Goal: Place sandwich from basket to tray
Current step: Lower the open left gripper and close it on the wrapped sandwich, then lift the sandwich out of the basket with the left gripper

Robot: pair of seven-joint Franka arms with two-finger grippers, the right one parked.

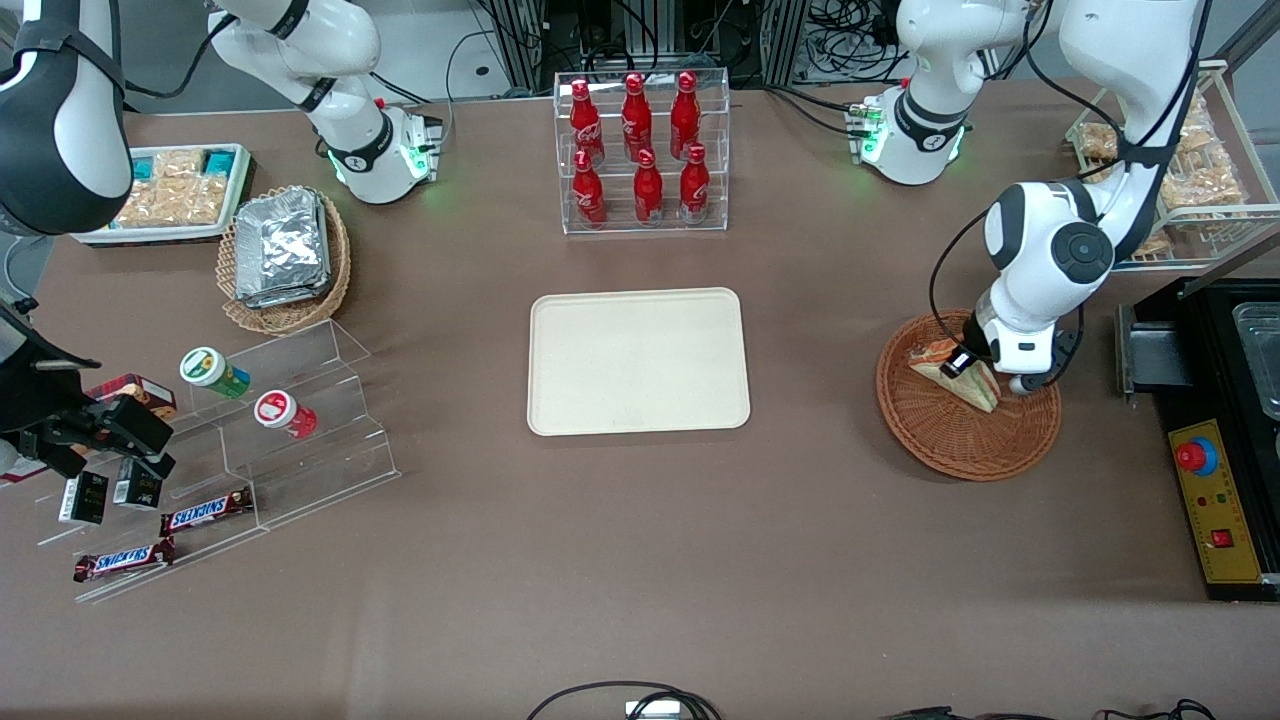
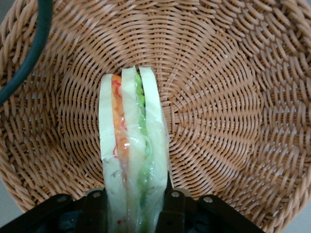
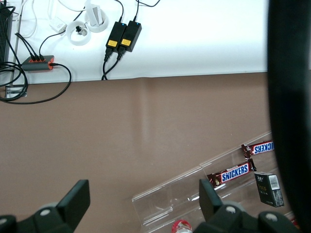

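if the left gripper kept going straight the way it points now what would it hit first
The left gripper already straddles the triangular white-bread sandwich; going straight on, it would likely press that into the round reddish-brown wicker basket floor.

This is a robotics lab set up as a mock snack counter: two white Franka arms are bolted at the edge of a brown-covered table (image 1: 640, 560) farthest from the front camera, with cable bundles and aluminium framing above them and a control box with a red emergency-stop button (image 1: 1196, 456) at the working arm's end. The goods are staged like shop stock: red cola bottles (image 1: 640, 150) in a clear acrylic rack, Snickers bars (image 1: 205, 513) on stepped acrylic shelves (image 1: 300, 440), and foil packets (image 1: 282, 247) in a tan wicker basket.
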